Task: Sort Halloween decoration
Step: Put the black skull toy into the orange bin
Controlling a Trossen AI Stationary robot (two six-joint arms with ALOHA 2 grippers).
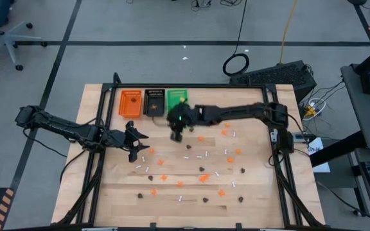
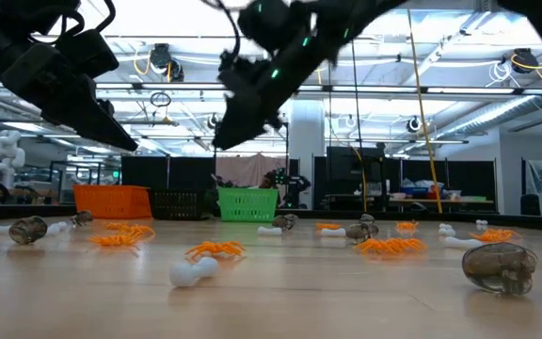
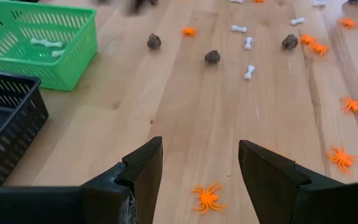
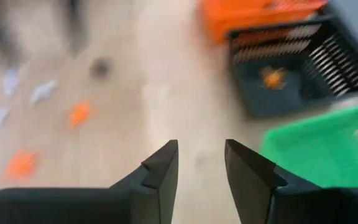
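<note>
The Halloween decoration lies scattered over the wooden table: orange spiders (image 1: pixel 202 178), dark brown blobs (image 1: pixel 202 169) and white bones (image 1: pixel 202 155). My right gripper (image 4: pixel 201 165) hangs open above the table just near of the green tray (image 1: pixel 176 99), nothing between its fingers. My left gripper (image 3: pixel 201 168) stands open at the table's left, raised over the wood; an orange spider (image 3: pixel 207 197) lies on the table below its fingers. White bones (image 3: pixel 47 43) lie in the green tray, and an orange spider (image 4: pixel 271 76) lies in the black tray (image 4: pixel 291 68).
The orange tray (image 1: pixel 131 102), the black tray (image 1: pixel 154 102) and the green tray stand side by side at the far edge, left of centre. A dark frame (image 1: pixel 101 109) borders the table's sides. Bare wood shows between my two grippers.
</note>
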